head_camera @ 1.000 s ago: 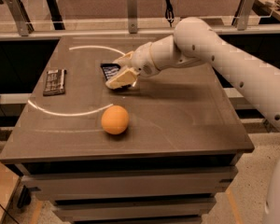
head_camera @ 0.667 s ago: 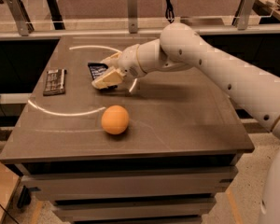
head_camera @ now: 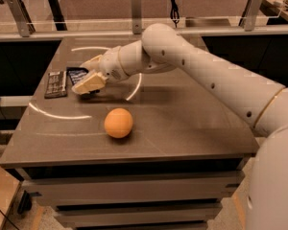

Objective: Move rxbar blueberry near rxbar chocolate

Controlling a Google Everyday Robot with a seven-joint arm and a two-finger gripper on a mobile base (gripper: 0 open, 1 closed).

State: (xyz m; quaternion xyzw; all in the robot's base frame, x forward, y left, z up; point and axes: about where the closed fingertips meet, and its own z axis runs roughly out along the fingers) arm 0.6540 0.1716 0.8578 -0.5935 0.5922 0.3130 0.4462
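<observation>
"What had moved since the earlier look?"

"The gripper [head_camera: 81, 79] had travelled further left across the surface [head_camera: 182, 119], and the rxbar blueberry [head_camera: 76, 72] had come along with it."

"And the jaws?"

"They were opening to let go of that bar. Its navy end stuck out on their far-left side."

"Where was it, then?"

"Toward the far left of the surface, just beside the rxbar chocolate [head_camera: 55, 83], which lay flat to its left. The orange ball [head_camera: 118, 122] sat nearer and to the right, apart from both."
</observation>
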